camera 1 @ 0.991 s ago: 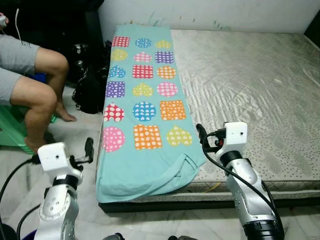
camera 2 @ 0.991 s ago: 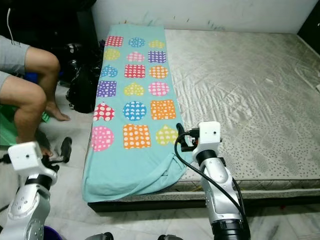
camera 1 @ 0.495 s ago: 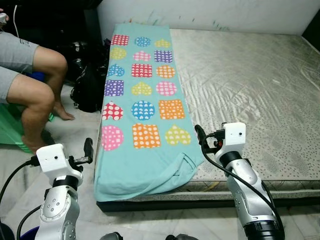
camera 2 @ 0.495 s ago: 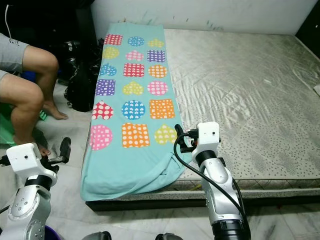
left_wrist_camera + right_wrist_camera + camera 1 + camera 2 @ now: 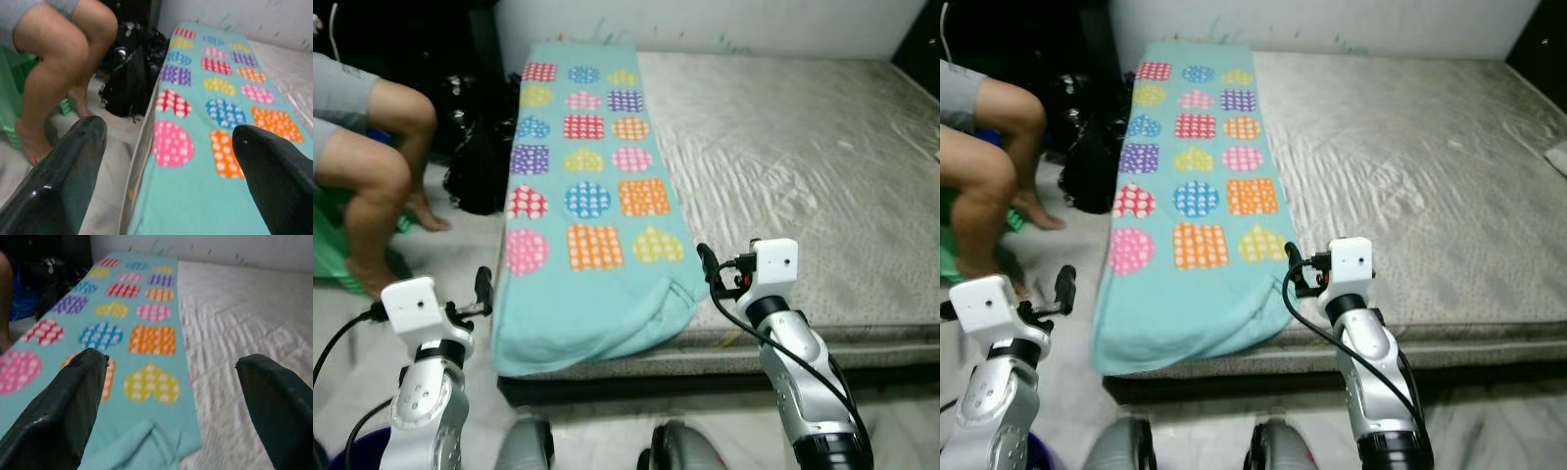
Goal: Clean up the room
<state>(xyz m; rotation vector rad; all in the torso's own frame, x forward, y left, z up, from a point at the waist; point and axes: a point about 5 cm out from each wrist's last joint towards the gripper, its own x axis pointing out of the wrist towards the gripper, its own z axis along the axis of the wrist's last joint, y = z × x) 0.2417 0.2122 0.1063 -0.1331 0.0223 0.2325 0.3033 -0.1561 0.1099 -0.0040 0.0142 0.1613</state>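
Observation:
A teal blanket (image 5: 592,284) printed with spotted squares, circles and hearts lies in a long folded strip along the left side of a bare grey mattress (image 5: 803,157). Its near end is rumpled and hangs over the mattress's front corner. My left gripper (image 5: 485,290) is held open over the floor, just left of that near end. My right gripper (image 5: 708,266) is open at the blanket's near right corner, above the mattress edge. In the wrist views the blanket (image 5: 210,147) (image 5: 142,338) lies ahead between the spread fingers, and nothing is held.
A person sits at the left with bare legs (image 5: 372,176) and a foot on the floor, on a green stool (image 5: 328,245). Black bags (image 5: 475,166) are piled against the bed's left side. A white wall (image 5: 724,20) runs behind the bed.
The whole picture has shifted and blurred as the camera moved; my knees now show at the bottom edge. Both arms keep their pose, and the blanket lies as before.

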